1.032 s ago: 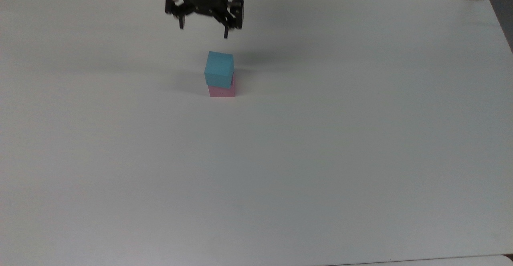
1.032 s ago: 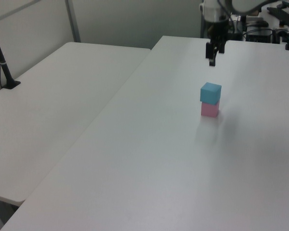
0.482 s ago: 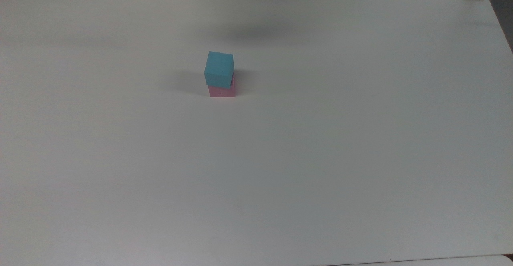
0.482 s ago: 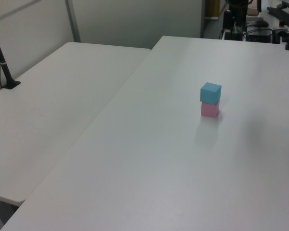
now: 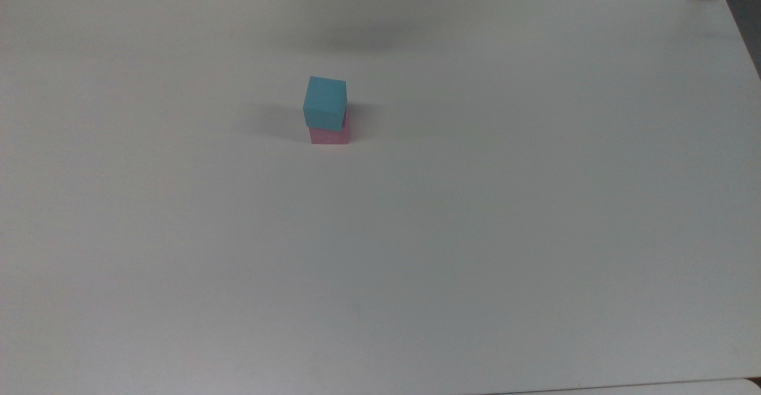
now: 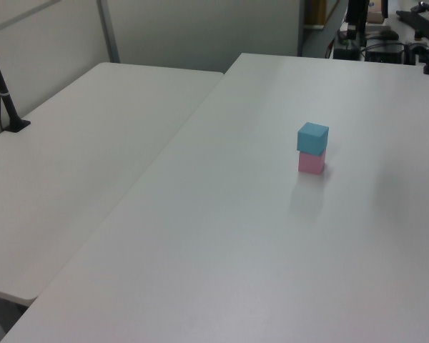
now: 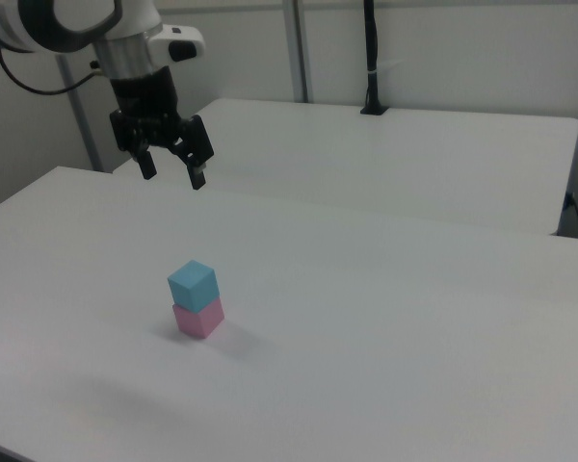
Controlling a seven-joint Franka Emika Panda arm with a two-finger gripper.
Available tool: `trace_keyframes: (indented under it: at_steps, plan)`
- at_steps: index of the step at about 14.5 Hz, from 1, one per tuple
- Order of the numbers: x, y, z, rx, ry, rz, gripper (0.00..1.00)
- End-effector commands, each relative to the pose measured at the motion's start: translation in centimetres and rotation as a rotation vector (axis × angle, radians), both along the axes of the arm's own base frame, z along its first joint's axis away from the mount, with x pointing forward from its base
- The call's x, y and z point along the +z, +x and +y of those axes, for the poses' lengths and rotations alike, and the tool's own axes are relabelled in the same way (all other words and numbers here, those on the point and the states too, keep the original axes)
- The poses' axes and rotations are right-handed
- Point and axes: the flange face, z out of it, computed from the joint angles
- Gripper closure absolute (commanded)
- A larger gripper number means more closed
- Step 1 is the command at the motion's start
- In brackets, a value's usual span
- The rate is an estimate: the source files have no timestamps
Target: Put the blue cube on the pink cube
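Above table [image 7: 385, 318], raised arm [image 7: 125, 48], spread jaws.

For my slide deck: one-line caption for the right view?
Blue cube stacked on pink cube on the white table; open pincer raised above.

The small matte sky-blue cube [image 5: 324, 102] sits right on top of the small matte pale pink cube [image 5: 330, 136], twisted a little off square, both upright on the white table.

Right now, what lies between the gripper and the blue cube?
Nothing: in the right view, only bare table separates the open gripper from the blue cube.
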Motion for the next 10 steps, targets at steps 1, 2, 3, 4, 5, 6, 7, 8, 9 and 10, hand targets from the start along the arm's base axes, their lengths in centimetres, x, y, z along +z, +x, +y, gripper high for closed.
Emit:
trace_keyframes:
  at_steps: [1,2,3,4,5,6,7,8,9,10]
  plan:
    - [1.6,-0.3,-1.4,-0.005,0.045,-0.016,0.00]
    - [1.4,-0.3,-1.5,-0.009,0.047,-0.012,0.00]
    - [1.3,-0.2,-1.5,-0.011,0.049,-0.010,0.00]
    - [1.3,-0.2,-1.4,-0.011,0.048,-0.010,0.00]
    - [1.3,-0.2,-1.3,-0.014,0.047,-0.010,0.00]
    - [0.8,0.2,-1.0,-0.025,0.049,-0.002,0.00]
    - [0.2,0.8,-0.9,-0.045,0.049,0.009,0.00]
    - [0.1,1.1,-0.8,-0.065,0.050,0.009,0.00]
    - [0.2,1.5,-0.9,-0.074,0.049,0.007,0.00]
    - [0.3,1.7,-1.0,-0.076,0.049,0.007,0.00]
